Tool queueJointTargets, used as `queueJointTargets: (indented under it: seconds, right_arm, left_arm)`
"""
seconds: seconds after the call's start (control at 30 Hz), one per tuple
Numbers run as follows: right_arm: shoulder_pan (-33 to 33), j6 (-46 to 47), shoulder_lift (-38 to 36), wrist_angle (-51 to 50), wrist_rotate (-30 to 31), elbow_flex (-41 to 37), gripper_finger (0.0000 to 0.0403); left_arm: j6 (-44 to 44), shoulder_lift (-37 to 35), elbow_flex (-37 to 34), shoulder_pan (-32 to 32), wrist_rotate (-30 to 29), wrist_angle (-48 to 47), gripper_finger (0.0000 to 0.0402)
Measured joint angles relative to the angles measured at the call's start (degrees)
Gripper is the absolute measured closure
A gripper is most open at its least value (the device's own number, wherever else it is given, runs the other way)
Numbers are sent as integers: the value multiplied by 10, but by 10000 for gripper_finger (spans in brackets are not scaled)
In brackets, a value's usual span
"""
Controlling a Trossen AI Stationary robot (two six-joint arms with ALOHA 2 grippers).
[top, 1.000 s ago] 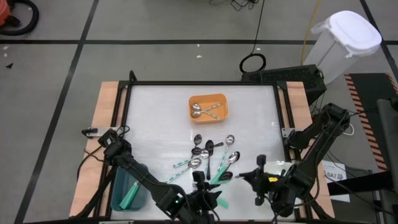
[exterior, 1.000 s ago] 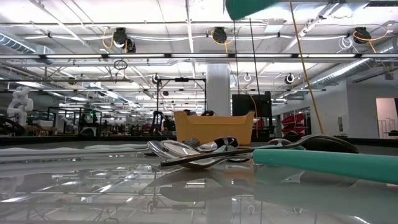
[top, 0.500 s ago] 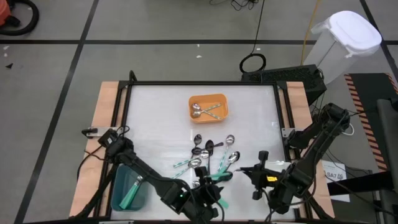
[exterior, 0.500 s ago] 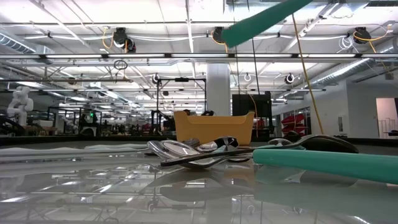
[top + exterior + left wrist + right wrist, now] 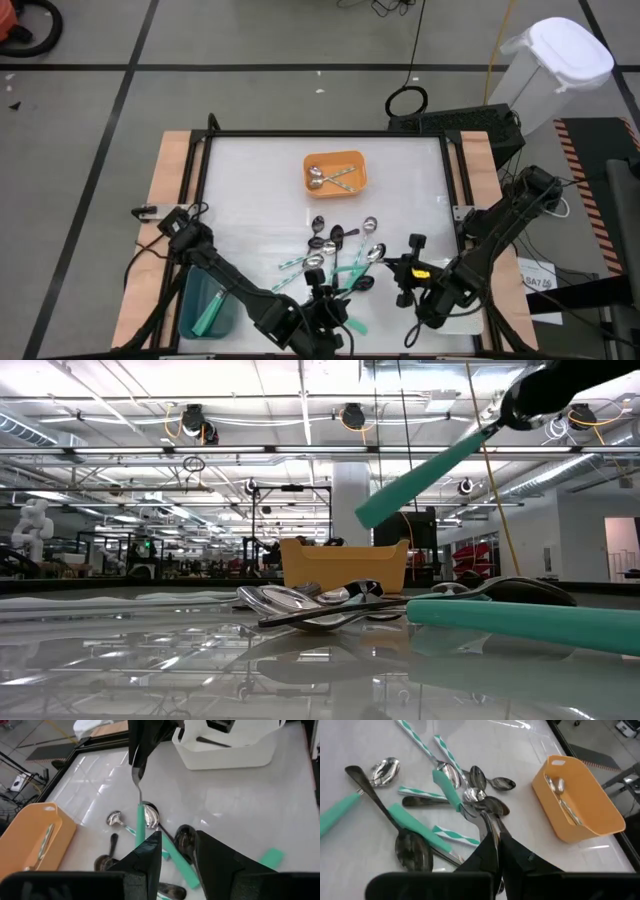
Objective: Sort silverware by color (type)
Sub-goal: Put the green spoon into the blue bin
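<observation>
Right tool (image 5: 481, 816) is up off the table (image 5: 250, 200) and clamped tight on the teal-handled spoon (image 5: 425, 478), gripping it at the metal end so the green handle slants down and hangs in the air above the pile (image 5: 340, 250). That pile sits near the middle of the table, toward the front edge: silver bowls, teal handles, some striped handles (image 5: 415, 737) and a couple of black spoons (image 5: 412, 847), all crossing and overlapping one another. Left tool (image 5: 177, 840) is close by at the front of the table, facing the same heap, its two fingers standing partway apart with nothing between them. Over at the back, the orange tray (image 5: 310, 160) has shiny silver spoons (image 5: 325, 178) lying inside it. On the left front corner, the teal tray (image 5: 190, 300) holds a green-handled spoon (image 5: 210, 315). From the left wrist, the white tray (image 5: 225, 755) shows beyond the hanging spoon, with a black spoon (image 5: 215, 741) lying in it. One more teal handle (image 5: 520, 622) lies flat on the table, close to the low camera.
</observation>
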Motion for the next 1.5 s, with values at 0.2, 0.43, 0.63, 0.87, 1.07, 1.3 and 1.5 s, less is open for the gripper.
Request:
queueJointTargets:
  seconds: [0.2, 0.43, 0.63, 0.87, 1.07, 1.3, 1.5]
  right_arm:
    - [-6, -68, -62, 124, -32, -68, 399]
    - [-6, -103, -188, 315, -42, -215, 399]
    - [-17, -101, -248, 409, -42, -301, 399]
    - [-17, -100, -254, 425, -43, -306, 399]
    - [-17, -102, -247, 432, -43, -306, 399]
    - [-17, -95, -246, 434, -42, -306, 399]
    - [-25, -88, -246, 435, -42, -306, 399]
  left_arm:
    - [-7, 0, 0, 4, 0, -18, 282]
    - [-4, 0, 0, 6, 0, -20, 282]
    - [-21, 0, 0, 19, 6, -21, 282]
    - [-39, 1, 0, 41, 77, -21, 282]
    - [-25, 30, -1, 53, 89, -11, 282]
    - [34, 52, -1, 53, 80, -14, 282]
    - [62, 51, -1, 48, 22, -10, 282]
